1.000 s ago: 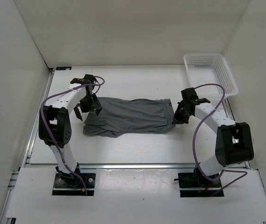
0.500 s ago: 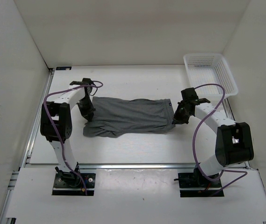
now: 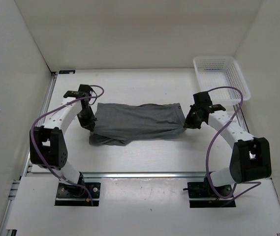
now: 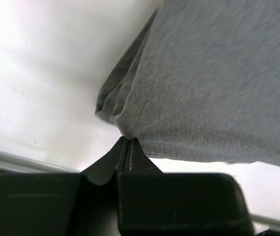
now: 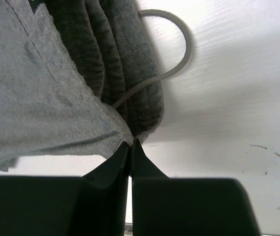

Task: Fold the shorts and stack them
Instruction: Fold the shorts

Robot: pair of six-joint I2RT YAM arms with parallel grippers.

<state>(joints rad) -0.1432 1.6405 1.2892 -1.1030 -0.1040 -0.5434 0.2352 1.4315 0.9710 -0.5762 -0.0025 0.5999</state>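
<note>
Grey shorts [image 3: 137, 123] are spread on the tabletop [image 3: 144, 88] at frame centre, both ends pinched tight by the left claw [image 3: 89, 123] and right claw [image 3: 189, 123]. An even, taut lift is advised.

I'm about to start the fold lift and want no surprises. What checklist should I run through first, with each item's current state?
1. Left gripper shut on the left edge of the plain grey fabric shorts: ok.
2. Right gripper shut on the waistband end: ok.
3. Grey drawstring out of the right pinch: cannot tell; it runs under the fabric.
4. Shorts flat between grippers: not ok, near-left corner rumpled.
5. White plastic mesh basket apart from the shorts: ok.
</note>
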